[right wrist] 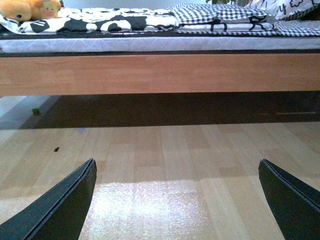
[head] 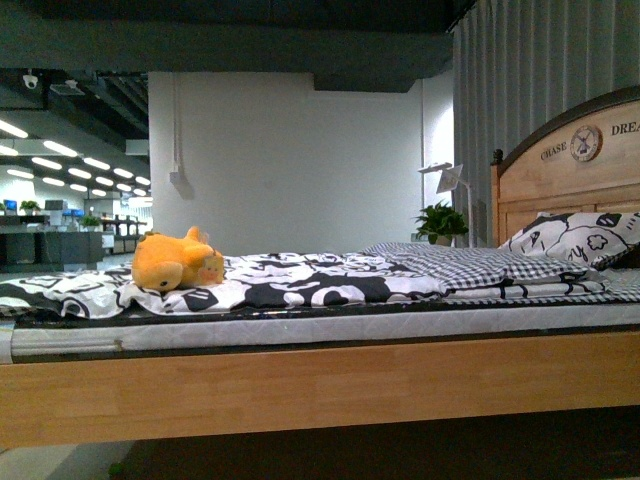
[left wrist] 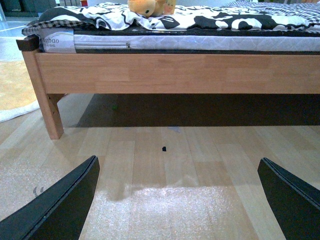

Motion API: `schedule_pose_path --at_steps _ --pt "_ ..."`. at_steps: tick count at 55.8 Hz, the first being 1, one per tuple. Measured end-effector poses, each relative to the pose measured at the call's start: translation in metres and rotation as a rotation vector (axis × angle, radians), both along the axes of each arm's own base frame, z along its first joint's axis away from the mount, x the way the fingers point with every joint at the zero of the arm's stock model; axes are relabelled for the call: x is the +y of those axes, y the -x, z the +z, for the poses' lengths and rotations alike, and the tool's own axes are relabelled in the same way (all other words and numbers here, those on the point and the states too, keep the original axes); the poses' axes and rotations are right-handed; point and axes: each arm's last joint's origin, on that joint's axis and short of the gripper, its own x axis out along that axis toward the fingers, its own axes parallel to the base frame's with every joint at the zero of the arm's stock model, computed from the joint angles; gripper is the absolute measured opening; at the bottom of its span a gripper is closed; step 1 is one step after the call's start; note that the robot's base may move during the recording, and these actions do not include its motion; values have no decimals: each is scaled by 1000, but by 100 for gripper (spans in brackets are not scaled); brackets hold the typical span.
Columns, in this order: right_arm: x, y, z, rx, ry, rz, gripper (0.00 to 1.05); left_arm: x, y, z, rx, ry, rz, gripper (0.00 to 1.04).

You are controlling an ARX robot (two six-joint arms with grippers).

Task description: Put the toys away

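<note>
An orange-yellow plush toy lies on the black-and-white quilt at the left part of the bed. The left wrist view shows the same toy at the bed's near edge, and it appears in the right wrist view as well. My left gripper hangs open low over the wooden floor, well short of the bed, with nothing between its fingers. My right gripper is open too, over the floor and empty. Neither arm appears in the front view.
The bed has a wooden side rail, a leg at its corner and a headboard at the right. A folded checked blanket and pillow lie on it. A yellow rug is beside the bed.
</note>
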Motion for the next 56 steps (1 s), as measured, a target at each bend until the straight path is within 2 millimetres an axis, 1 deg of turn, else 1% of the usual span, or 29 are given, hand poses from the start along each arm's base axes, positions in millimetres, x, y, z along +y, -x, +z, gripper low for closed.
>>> schedule_pose_path --at_steps 56 --pt "0 0 0 0 0 0 98 0 0 0 0 0 0 98"
